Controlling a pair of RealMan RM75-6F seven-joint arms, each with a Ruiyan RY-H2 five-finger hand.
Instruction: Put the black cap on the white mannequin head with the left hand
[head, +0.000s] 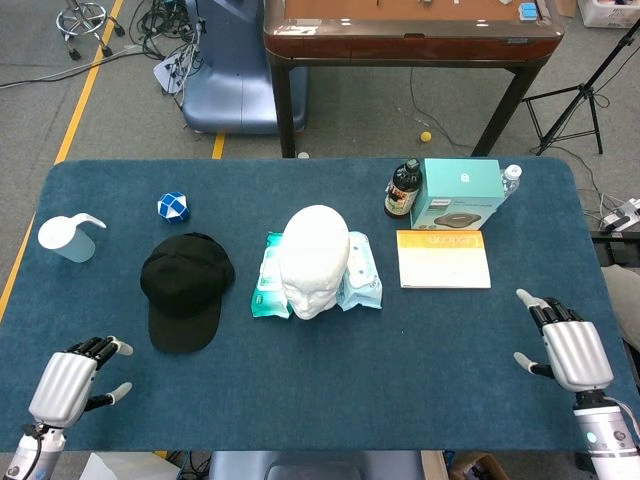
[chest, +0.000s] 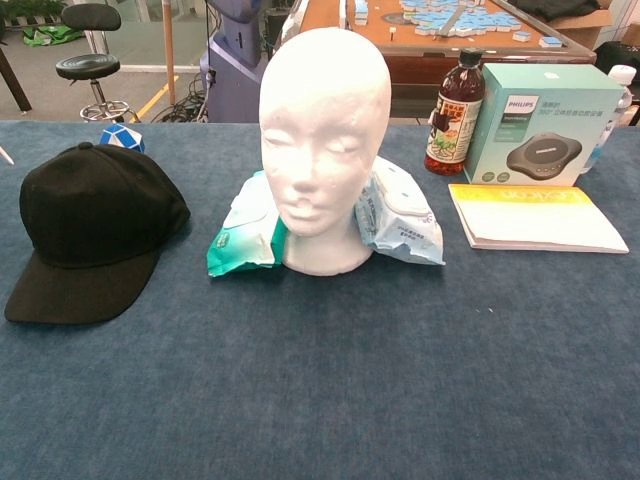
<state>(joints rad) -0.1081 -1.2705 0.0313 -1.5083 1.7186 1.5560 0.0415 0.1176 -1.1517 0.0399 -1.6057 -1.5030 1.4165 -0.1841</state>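
The black cap (head: 184, 287) (chest: 92, 229) lies flat on the blue table, brim toward me, left of the white mannequin head (head: 314, 259) (chest: 324, 140), which stands upright facing me. My left hand (head: 70, 383) hovers near the front left edge of the table, below and left of the cap, fingers apart and holding nothing. My right hand (head: 571, 347) is at the front right edge, fingers spread and empty. Neither hand shows in the chest view.
Two wet-wipe packs (head: 268, 276) (head: 361, 272) flank the head. A blue-white puzzle ball (head: 173, 207) and a white jug (head: 66, 238) sit left. A dark bottle (head: 403, 189), teal box (head: 459, 192) and yellow-white booklet (head: 443, 259) stand right.
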